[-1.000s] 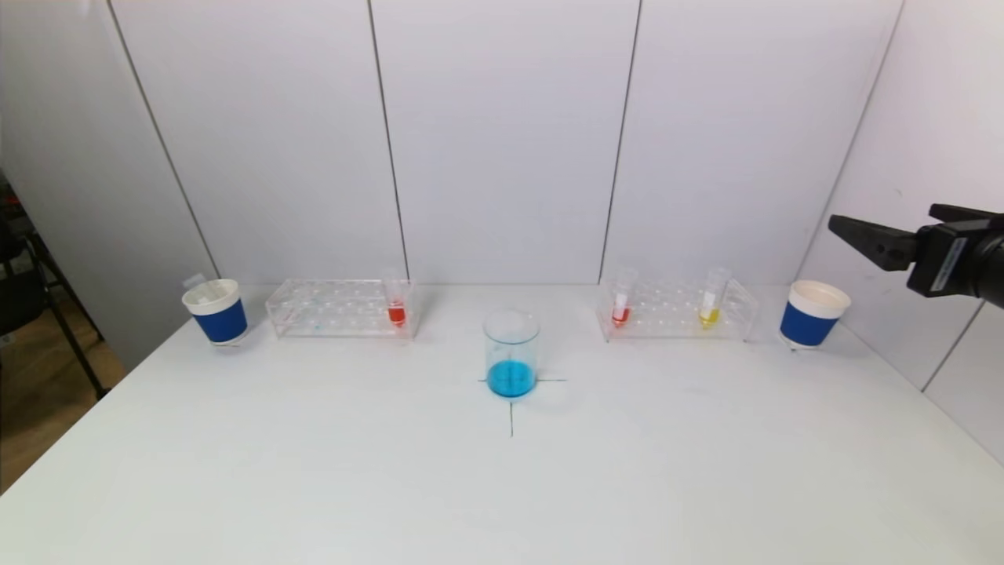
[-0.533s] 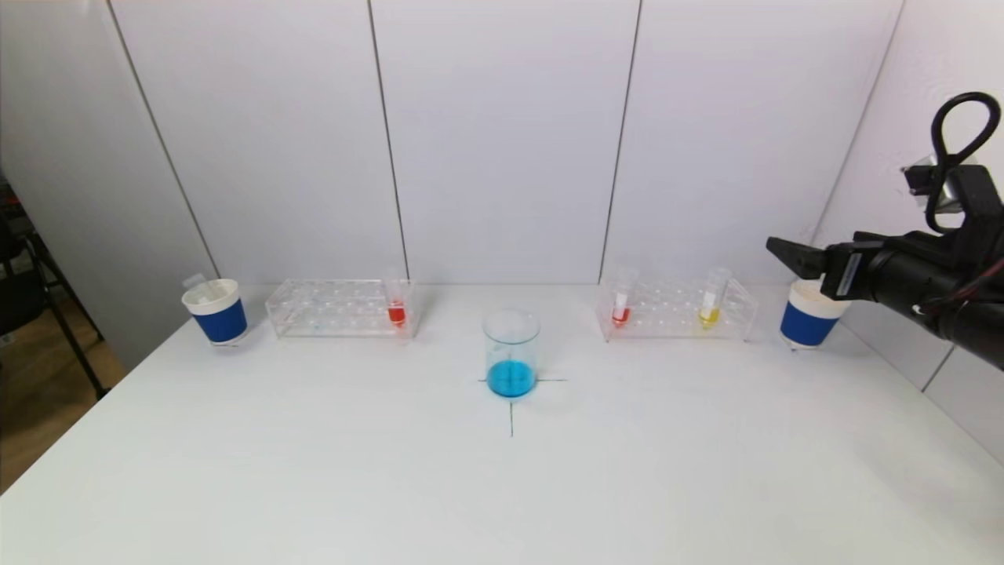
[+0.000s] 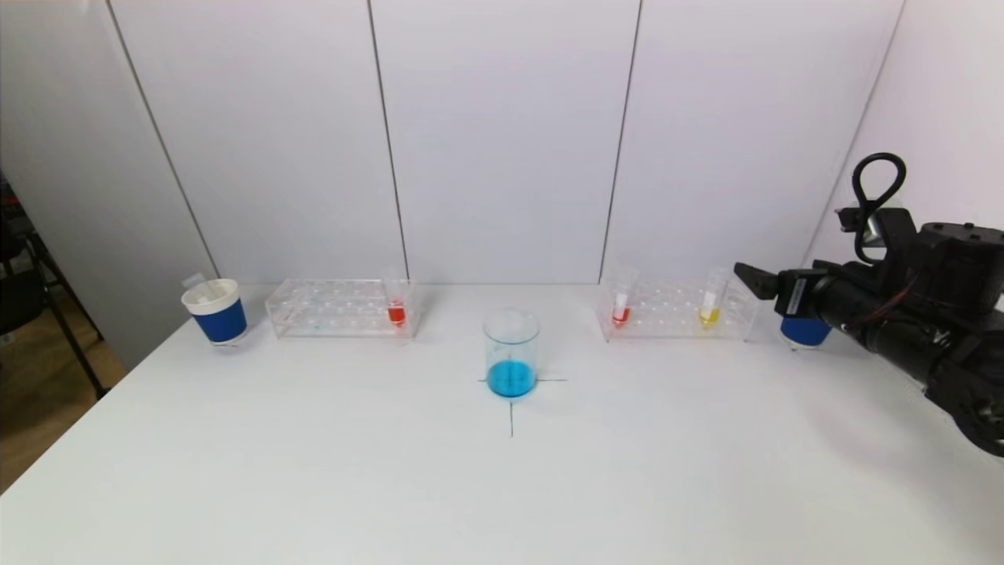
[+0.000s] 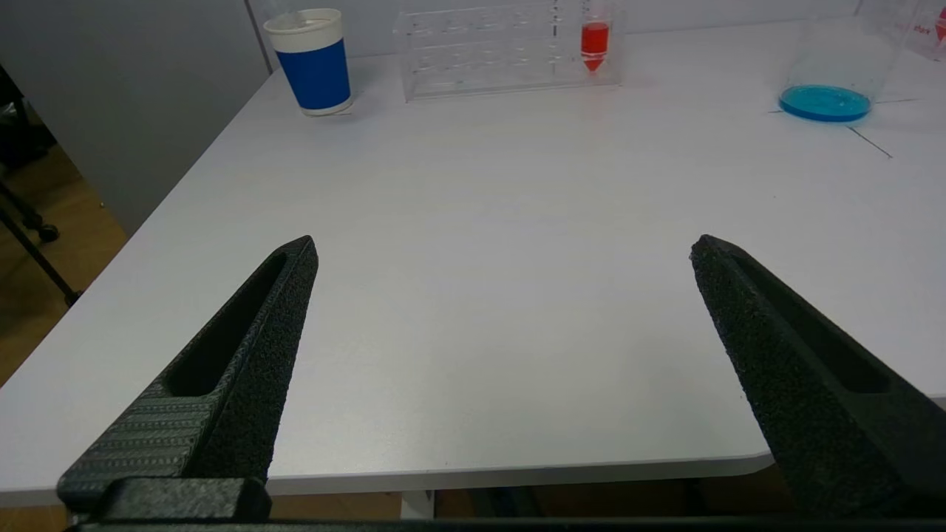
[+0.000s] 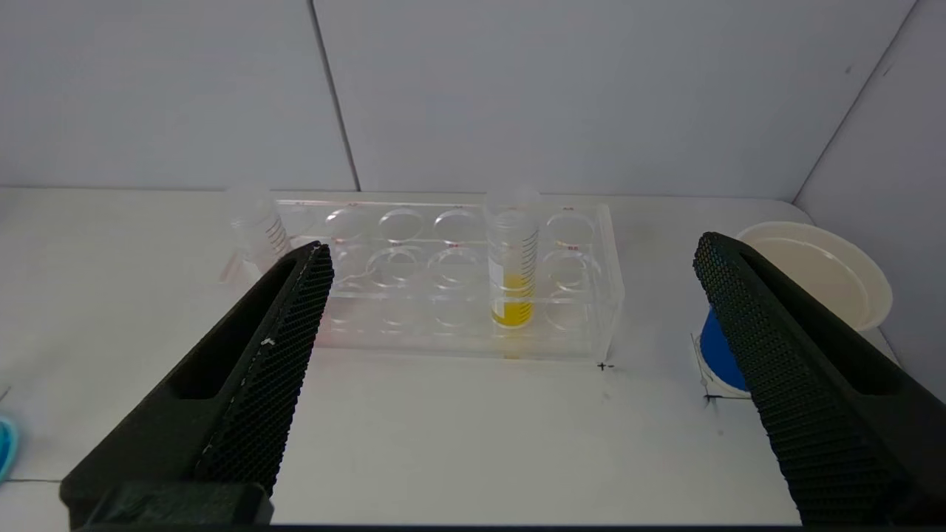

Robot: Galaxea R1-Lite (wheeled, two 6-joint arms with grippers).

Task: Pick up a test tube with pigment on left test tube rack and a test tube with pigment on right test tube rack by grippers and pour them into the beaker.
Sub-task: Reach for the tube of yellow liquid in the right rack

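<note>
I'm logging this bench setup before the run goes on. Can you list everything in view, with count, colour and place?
Table: one, white, bearing everything.
Beaker: one, clear with blue liquid, centre, on a marked cross.
Left test tube rack: one, clear, back left.
Red tube: one, at the left rack's inner end.
Right test tube rack: one, clear, back right.
Red tube and yellow tube: one each, in the right rack.
Paper cups: two, blue and white, far left and far right.
Right end effector: black, open, near the right rack's outer end.
Left end effector: black, open, over the table's near left edge.
</note>
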